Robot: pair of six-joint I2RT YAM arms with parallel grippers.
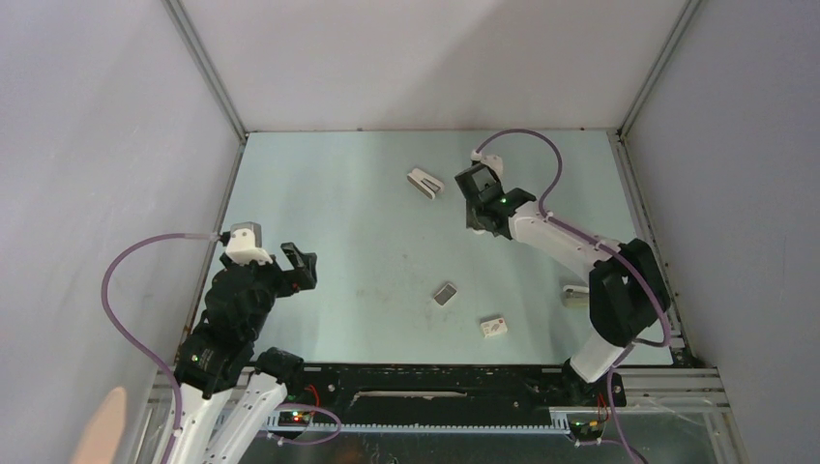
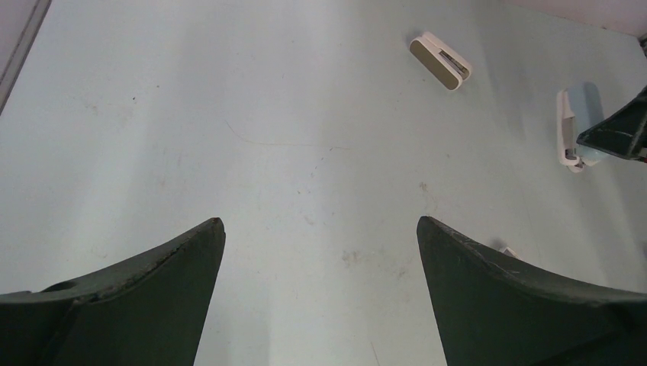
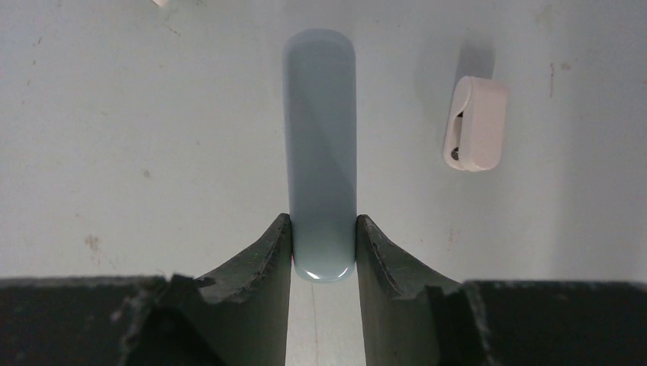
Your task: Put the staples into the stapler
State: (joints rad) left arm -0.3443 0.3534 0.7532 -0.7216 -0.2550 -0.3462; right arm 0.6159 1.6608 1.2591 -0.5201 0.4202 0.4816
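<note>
right jaws: closed narrow on the rounded end of the stapler, at the far side of the bench | left jaws: wide, empty, over the near left | staples: on the bench toward the front, near a white box, well apart from the stapler

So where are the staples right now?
In the overhead view the staples lie on the table, near its middle, just left of and beyond the small white box.
</note>
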